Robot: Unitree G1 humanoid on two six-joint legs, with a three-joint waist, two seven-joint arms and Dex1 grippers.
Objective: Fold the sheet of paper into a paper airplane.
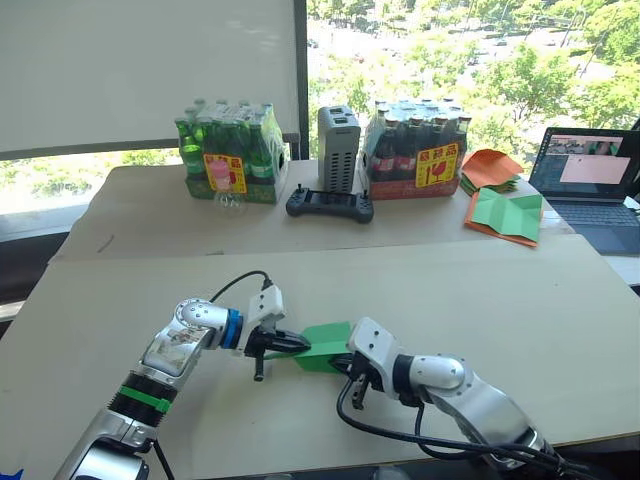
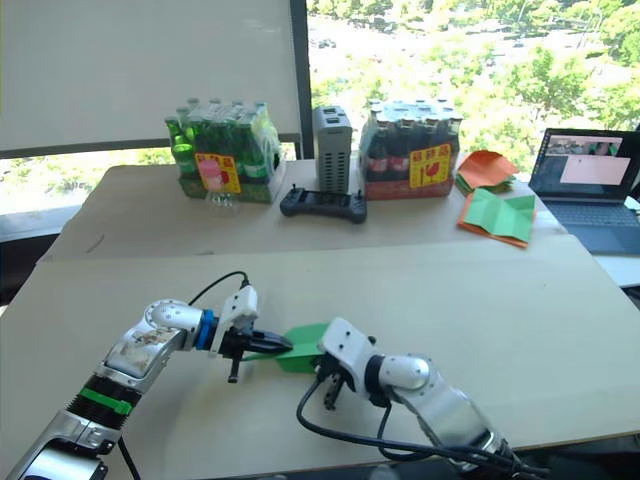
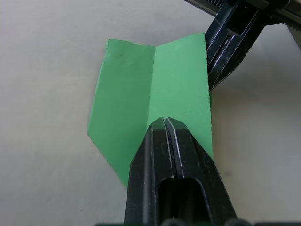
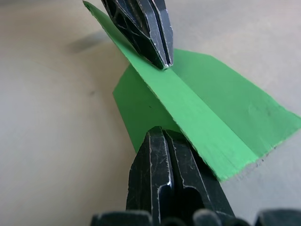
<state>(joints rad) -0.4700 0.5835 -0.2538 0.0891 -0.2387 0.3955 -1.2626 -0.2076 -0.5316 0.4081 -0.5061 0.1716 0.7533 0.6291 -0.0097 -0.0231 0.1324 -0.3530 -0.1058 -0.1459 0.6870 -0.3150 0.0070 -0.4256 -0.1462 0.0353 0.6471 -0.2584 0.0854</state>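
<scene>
Near edge of the table: the paper, already folded to a pointed green wedge with a raised centre crease, lies between the two arms on the pale top; the left gripper rests shut on top of the wedge, fingers pressed together along the crease; the right gripper is likewise closed, nipping the paper's edge on its own side, as the right wrist view shows its fingers meeting on the lower flap.

Risk, as judged: both grippers sit close together on thin paper, so any pull apart or twist between the arms could tear it at the crease or drag a flap out of line; a pinch landing off the crease would set a skewed wing; a slip by either gripper would let the wedge spring open.

Room: bare table lies to both sides and ahead of the wedge; the near edge is close behind the arms.

Far side, well apart: green bottles, a controller, a grey box, dark bottles, an orange-and-green paper pile, a laptop; none crowds the work.
</scene>
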